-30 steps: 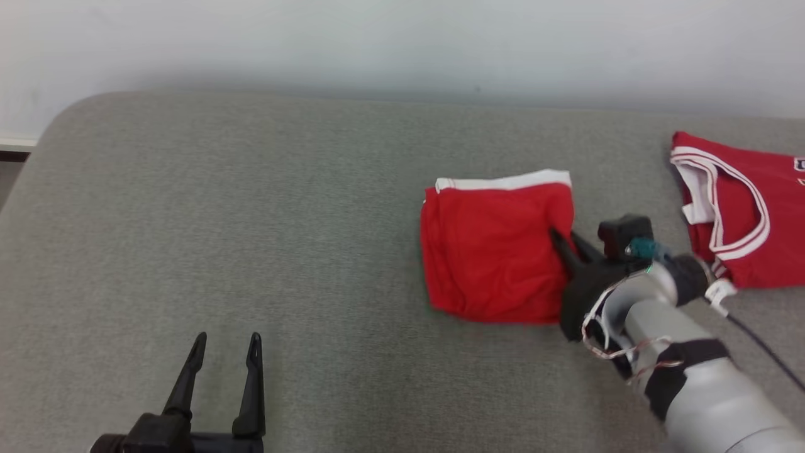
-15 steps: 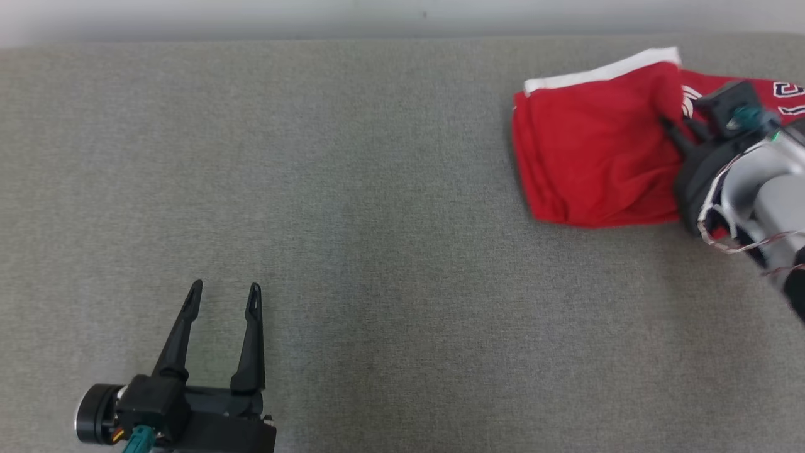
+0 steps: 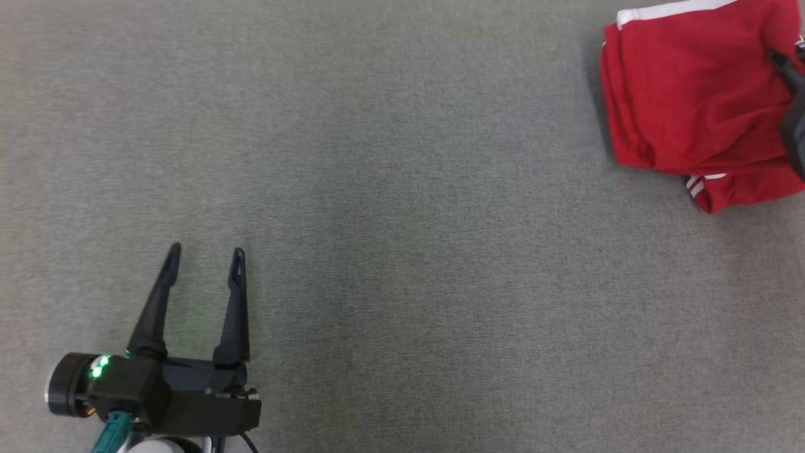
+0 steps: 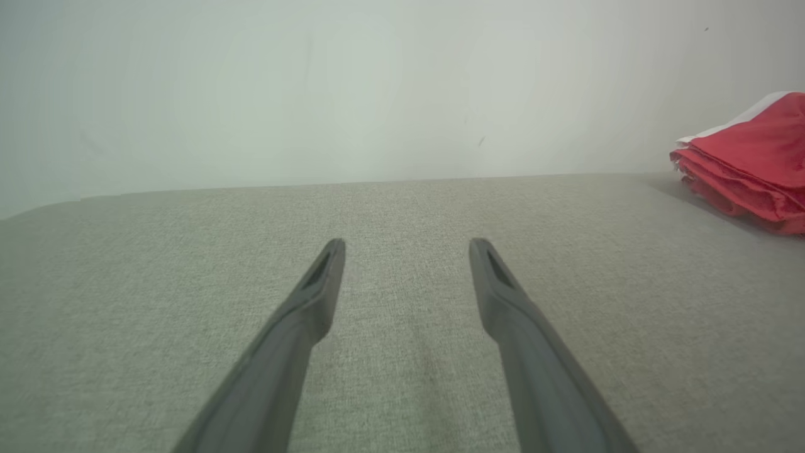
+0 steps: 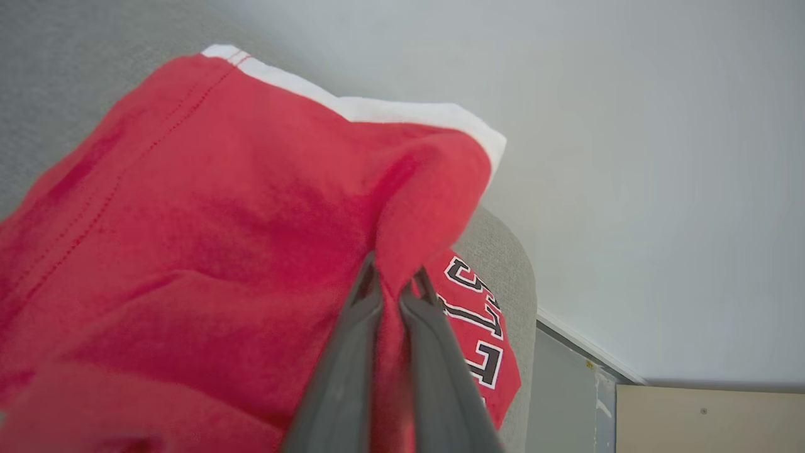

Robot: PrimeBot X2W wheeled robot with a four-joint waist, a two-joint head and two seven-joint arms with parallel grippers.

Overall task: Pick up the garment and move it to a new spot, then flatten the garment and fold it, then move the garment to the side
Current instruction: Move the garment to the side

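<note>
Two stages judged complete, third in hand

Right gripper (image 5: 393,277): fingers drawn narrow, clamped on a pinch of cloth at the right edge of the folded red garment (image 3: 685,94). The cloth peaks up at the clamp.

Left gripper (image 3: 205,251): fingers spread wide, holding nothing, over bare grey padded surface (image 3: 402,220), well apart from the cloth.

Garment location: far right of the surface in the head view, white band (image 5: 377,110) along its far edge. It forms a compact rectangle, and the left wrist view shows stacked layers at its edge. It overlaps a second red jersey (image 5: 478,314) with black-and-white lettering, a corner of which shows beneath it.

Progress, as a judgement: the tidy layered shape suggests that flattening and folding are finished. The move to the side appears to be the step in hand. Outstanding items: settle the garment at its final spot, release the pinch, clear the arm.

Risk noted: a single-point grip may drag the upper layers and loosen the fold
</note>
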